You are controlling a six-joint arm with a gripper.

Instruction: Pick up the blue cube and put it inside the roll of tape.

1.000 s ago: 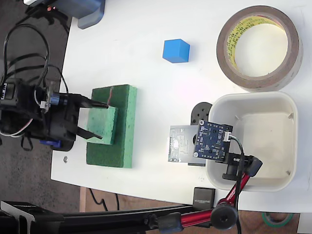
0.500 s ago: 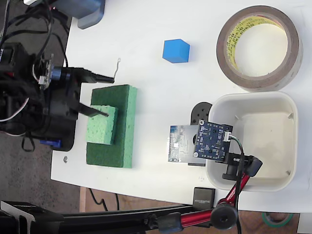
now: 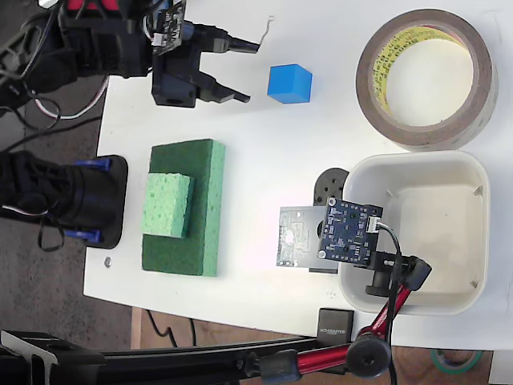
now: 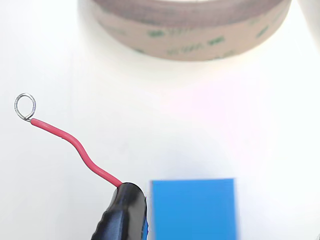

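Observation:
The blue cube (image 3: 289, 83) rests on the white table, left of the roll of tape (image 3: 426, 77) in the fixed view. My gripper (image 3: 245, 71) is just left of the cube, open, its two black fingers spread apart with nothing between them. A thin wire with a ring (image 3: 266, 27) sticks out from the upper finger. The wrist view has the cube (image 4: 193, 208) at the bottom edge, right beside one black finger (image 4: 123, 214). From that finger a red wire runs to a small metal ring (image 4: 25, 106). The tape roll (image 4: 190, 27) lies beyond the cube.
A green sponge block (image 3: 184, 207) with a lighter sponge on top lies at the left. A white tub (image 3: 417, 233) stands at the right below the tape. A dark blue circuit board (image 3: 349, 231) on a red-black clamp arm (image 3: 377, 321) overlaps the tub's left rim.
The arm has swung from over the green sponge up the picture to just left of the blue cube. The jaws have stayed apart and the cube has not moved.

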